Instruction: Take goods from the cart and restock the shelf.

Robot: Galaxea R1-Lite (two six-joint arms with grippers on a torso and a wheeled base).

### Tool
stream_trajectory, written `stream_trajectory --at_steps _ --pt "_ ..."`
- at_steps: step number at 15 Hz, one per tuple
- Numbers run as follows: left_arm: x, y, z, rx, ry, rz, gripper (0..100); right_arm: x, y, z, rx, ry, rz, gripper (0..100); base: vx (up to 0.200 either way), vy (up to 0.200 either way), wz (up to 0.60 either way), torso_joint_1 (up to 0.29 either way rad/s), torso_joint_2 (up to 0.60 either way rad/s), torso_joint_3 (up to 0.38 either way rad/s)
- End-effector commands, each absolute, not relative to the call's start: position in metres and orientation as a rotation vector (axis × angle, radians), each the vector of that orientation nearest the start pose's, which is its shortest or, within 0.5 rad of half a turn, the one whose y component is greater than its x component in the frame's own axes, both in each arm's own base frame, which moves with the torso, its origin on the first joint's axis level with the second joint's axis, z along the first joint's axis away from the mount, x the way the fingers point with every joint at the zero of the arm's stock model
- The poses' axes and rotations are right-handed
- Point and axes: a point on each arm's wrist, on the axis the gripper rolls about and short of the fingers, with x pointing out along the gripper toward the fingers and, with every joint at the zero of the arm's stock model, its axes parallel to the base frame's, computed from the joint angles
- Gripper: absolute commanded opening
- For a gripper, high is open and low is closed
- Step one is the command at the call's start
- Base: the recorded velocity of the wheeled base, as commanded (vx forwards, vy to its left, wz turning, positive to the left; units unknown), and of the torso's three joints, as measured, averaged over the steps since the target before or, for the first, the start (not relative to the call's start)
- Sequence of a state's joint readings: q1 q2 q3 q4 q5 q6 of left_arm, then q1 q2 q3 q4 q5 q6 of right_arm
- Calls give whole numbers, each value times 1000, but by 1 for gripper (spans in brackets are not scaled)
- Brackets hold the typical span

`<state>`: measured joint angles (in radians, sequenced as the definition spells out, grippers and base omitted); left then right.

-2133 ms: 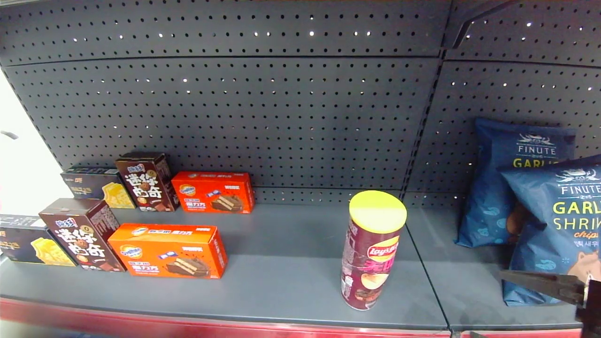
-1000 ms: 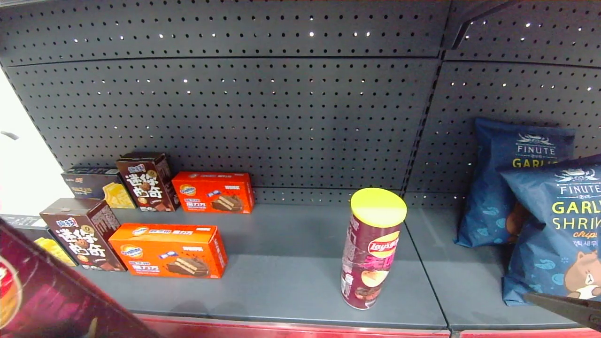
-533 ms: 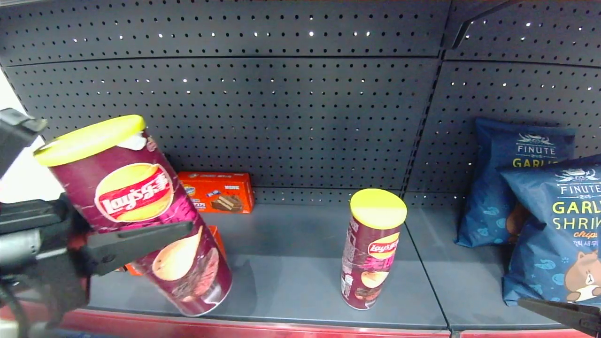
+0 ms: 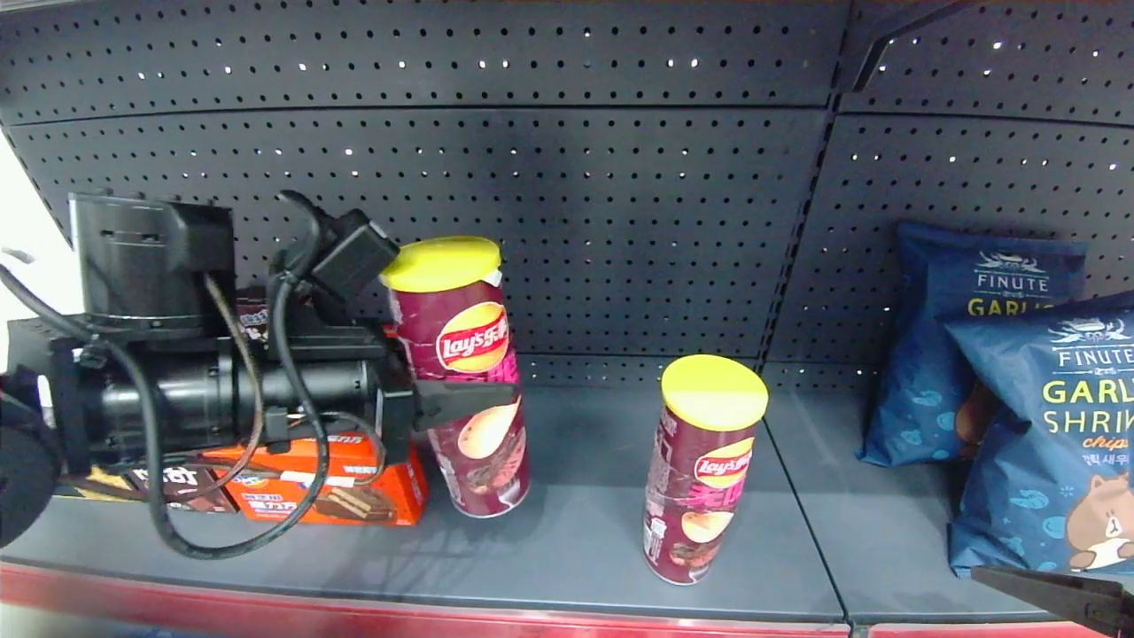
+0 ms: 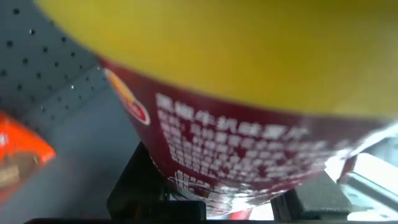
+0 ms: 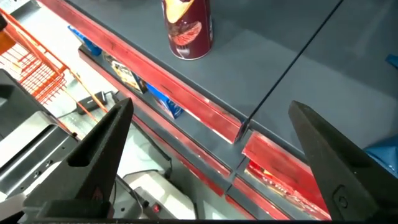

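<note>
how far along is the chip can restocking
Done: one chip can stands upright on the shelf. In hand: the left hand is shut on a second can, slightly tilted, low over the shelf next to the orange box; not yet released. Left: setting it down and letting go. The right hand is open and empty.

On the shelf [image 4: 576, 549], boxes [image 4: 328, 487] lie at the left and bags [image 4: 1019, 381] stand at the right. A can [image 4: 700, 470] stands between them, toward the front. A second can [image 4: 465, 354], in the left gripper [image 4: 474, 394], is left of it, just right of the boxes.
</note>
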<state>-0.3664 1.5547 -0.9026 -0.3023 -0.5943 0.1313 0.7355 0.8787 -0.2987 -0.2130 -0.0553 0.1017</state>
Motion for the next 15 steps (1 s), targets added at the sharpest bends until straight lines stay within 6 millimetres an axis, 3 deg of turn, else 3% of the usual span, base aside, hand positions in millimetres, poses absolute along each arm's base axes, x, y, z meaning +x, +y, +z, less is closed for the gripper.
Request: stream_trajectory --at_steps 1,4,15 --pt "286 -126 206 91 331 -981 0 70 61 162 -48 383 651 100 0 0 0 0 0 0" --pt "317 -140 203 97 317 -987 0 72 63 162 -54 387 651 100 0 0 0 0 0 0" --pt "382 -191 188 150 246 -1047 0 75 65 166 -49 378 652 100 0 0 0 0 0 0"
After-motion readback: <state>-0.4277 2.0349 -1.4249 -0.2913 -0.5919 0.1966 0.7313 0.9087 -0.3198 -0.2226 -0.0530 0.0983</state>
